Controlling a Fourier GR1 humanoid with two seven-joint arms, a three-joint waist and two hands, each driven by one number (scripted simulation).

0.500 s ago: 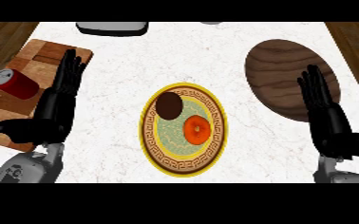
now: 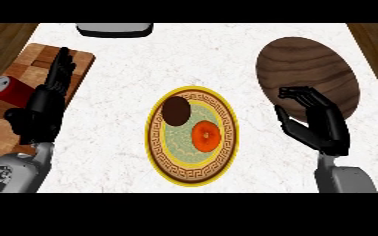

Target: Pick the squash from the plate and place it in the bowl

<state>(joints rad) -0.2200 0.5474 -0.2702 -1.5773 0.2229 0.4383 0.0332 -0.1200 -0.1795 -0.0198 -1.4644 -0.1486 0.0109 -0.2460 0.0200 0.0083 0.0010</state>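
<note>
Squash (image 2: 206, 134), orange and round, lies on the plate (image 2: 164, 167), and we see it to the left of our right hand (image 2: 317, 122), apart from it with bare counter (image 2: 221, 55) between. Just beside the squash, up and farther left from that hand, a dark brown round item (image 2: 176, 109) shares the same plate, whose rim is yellow with a patterned band. Our right hand holds nothing; its fingers (image 2: 299, 91) bend forward at the tips, partly curled, with the thumb set apart toward the plate. Behind and above this hand sits the dark wooden bowl (image 2: 303, 62), and the hand overlaps its near edge in our view. Our left hand (image 2: 40, 107) rests open at the left edge, fingers straight and pointing up, grasping nothing. Under and beside it lies a wooden cutting board (image 2: 80, 62), with a red can (image 2: 13, 92) just to its left. Far ahead of the left hand, at the counter's back edge, we see a grey object (image 2: 114, 29), partly cut off.
</note>
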